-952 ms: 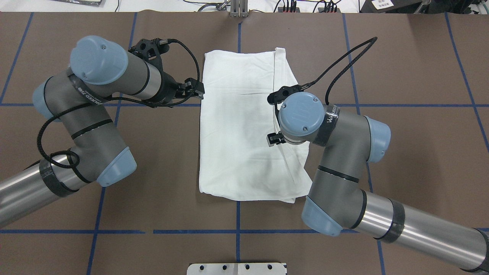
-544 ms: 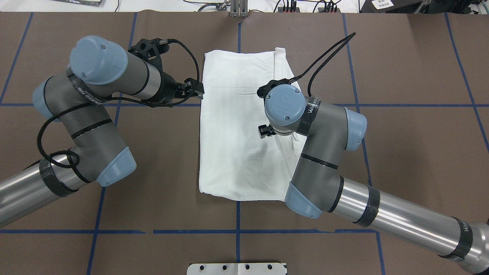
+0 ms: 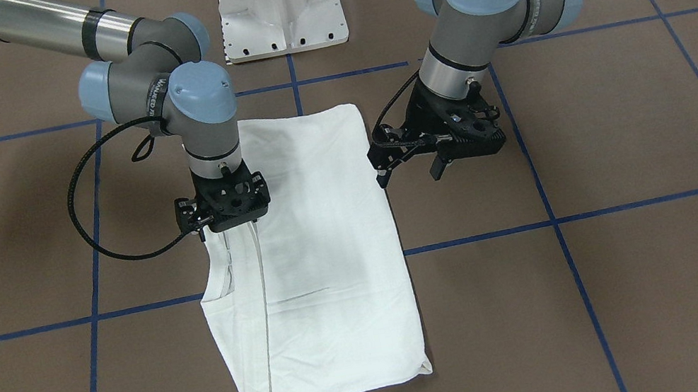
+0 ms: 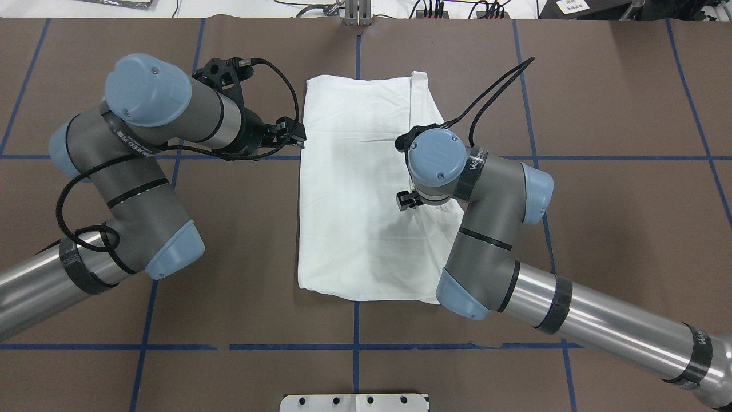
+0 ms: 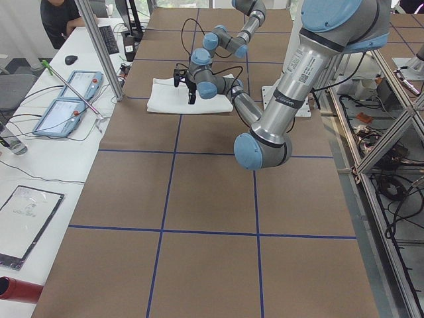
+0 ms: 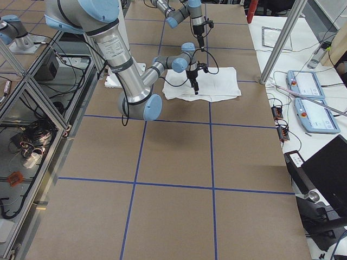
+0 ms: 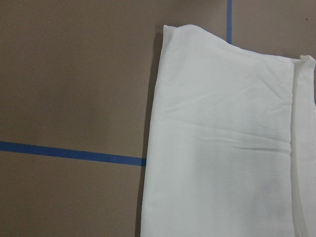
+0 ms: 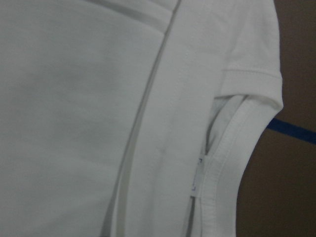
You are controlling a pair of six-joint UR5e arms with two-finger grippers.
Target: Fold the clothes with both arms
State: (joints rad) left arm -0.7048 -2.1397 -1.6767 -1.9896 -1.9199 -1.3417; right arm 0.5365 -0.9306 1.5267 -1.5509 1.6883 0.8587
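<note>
The white shirt [image 3: 325, 265] lies folded into a long rectangle on the brown table, and shows in the overhead view [image 4: 354, 200]. My left gripper [image 3: 408, 175] is open and empty, just off the shirt's long edge, also seen from overhead [image 4: 301, 136]. My right gripper [image 3: 228, 221] points down over the shirt's opposite edge, where a folded layer overlaps. It is open. The right wrist view shows the ribbed collar [image 8: 222, 173] with its small label [image 8: 200, 175] and a sleeve cuff [image 8: 252, 79]. The left wrist view shows the shirt's corner [image 7: 222, 148].
The white pedestal base [image 3: 280, 7] stands at the robot's side of the table. Blue tape lines [image 4: 171, 346] cross the brown table cover. A side desk with tablets [image 5: 66, 99] runs along the far edge, with a person [image 5: 56, 13] behind it.
My right arm has lowered over the shirt and shifted slightly. The left arm and the shirt have not moved.
</note>
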